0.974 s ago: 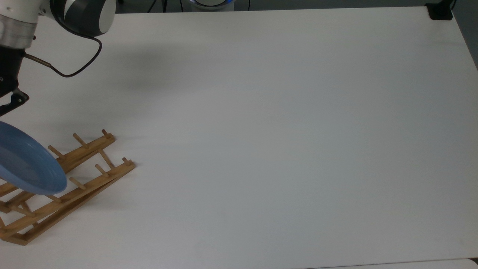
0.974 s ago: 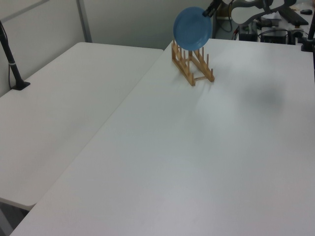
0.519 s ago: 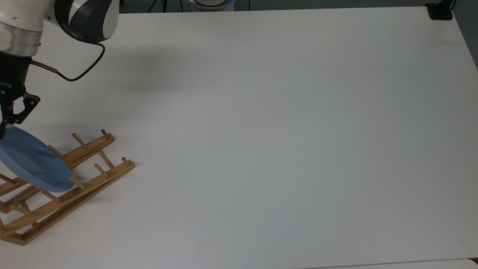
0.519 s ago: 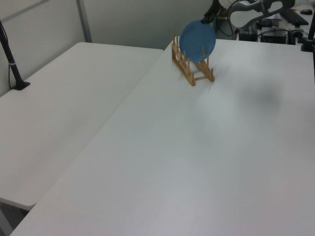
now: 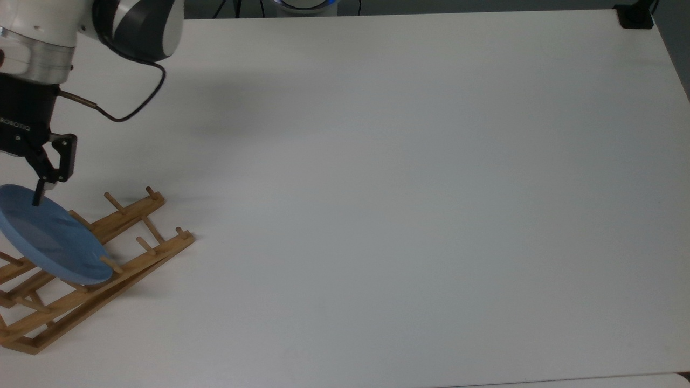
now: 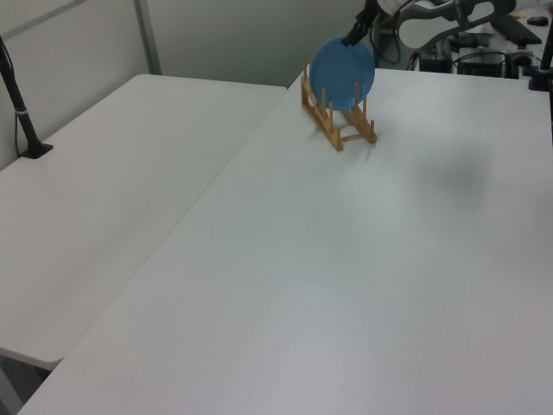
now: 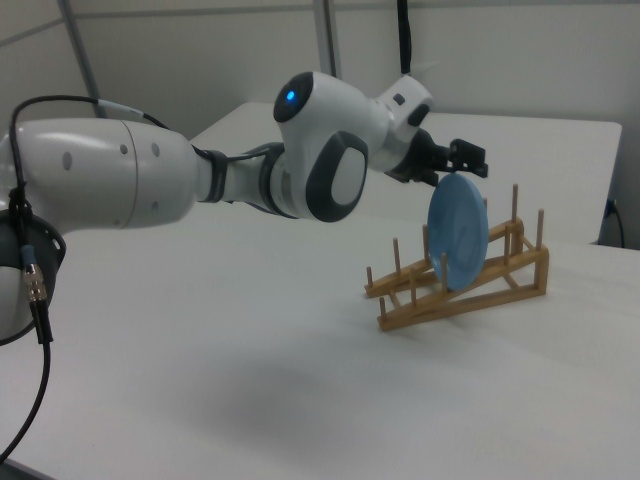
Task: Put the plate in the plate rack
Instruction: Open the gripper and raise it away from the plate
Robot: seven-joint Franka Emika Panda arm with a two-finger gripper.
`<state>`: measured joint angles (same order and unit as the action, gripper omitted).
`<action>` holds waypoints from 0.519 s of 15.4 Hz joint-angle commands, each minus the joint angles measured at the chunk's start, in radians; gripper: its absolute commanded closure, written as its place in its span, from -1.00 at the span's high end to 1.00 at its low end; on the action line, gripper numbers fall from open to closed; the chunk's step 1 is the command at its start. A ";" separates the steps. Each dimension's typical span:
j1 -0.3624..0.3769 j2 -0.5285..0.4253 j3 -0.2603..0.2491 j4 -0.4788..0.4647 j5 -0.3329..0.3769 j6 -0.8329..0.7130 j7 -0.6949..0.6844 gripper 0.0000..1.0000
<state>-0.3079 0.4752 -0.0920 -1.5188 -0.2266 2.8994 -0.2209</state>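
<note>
Right view, near table: the white table (image 7: 200, 380) is lying bare in the foreground, well apart from the work.
Arm: the white arm (image 7: 150, 190) is reaching across from the right view's left toward the rack.
Plate rack: the plate rack (image 7: 470, 285) is sitting on the table, its rails sloping upward toward the right view's right and its pegs (image 7: 515, 210) standing upright to form slots.
Plate: the plate (image 7: 457, 232) is standing on edge between pegs, lower rim down among the rails, leaning slightly; judged seated in a slot, since the pegs on either side are keeping it from falling flat.
Top view, plate: the plate (image 5: 51, 237) is crossing both rails of the plate rack (image 5: 135, 253) near the top view's left edge.
Gripper: the gripper (image 5: 46, 188) is hanging at the plate's upper rim, fingers appearing parted; one fingertip is looking close to or touching the rim, so whether any hold remains cannot be told for sure.
Reason for pose: top-rim approach is judged to keep the fingers clear of the pegs.
Left view, far end: the plate (image 6: 343, 75) is sitting upright in the rack (image 6: 337, 121) at the table's far end.
Task status: judged nearly finished; retreat outstanding.
</note>
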 commanded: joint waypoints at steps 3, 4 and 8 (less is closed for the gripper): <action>0.078 -0.073 -0.003 -0.023 -0.011 -0.087 0.243 1.00; 0.087 -0.090 -0.003 -0.023 -0.014 -0.132 0.271 1.00; 0.150 -0.156 -0.002 -0.023 -0.005 -0.388 0.299 1.00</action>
<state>-0.2046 0.3978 -0.0890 -1.5172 -0.2266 2.7002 0.0323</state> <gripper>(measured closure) 0.000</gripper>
